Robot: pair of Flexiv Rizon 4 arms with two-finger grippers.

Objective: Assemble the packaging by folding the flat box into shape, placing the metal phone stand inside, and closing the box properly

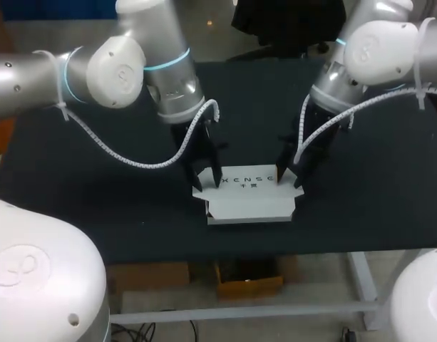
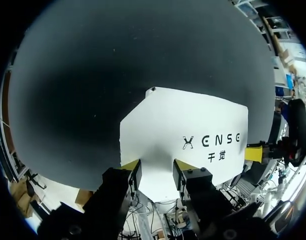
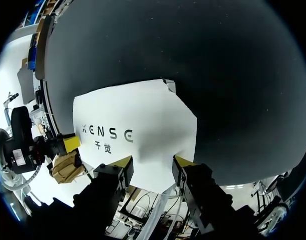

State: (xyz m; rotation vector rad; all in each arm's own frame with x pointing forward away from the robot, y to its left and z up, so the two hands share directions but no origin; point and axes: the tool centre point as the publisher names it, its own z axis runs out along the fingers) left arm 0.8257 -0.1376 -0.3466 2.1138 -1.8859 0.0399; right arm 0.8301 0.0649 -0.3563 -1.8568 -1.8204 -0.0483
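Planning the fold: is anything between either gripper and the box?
Nothing visible does. The left gripper and right gripper sit at opposite ends of the box on the table, fingers partly open, the box directly ahead of both.

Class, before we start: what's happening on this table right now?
A two-armed robot is working on a white box on the black table. Its left gripper sits at the box's left end and its right gripper at the right end, both partly open. The box looks only partly folded, and no phone stand is in view.
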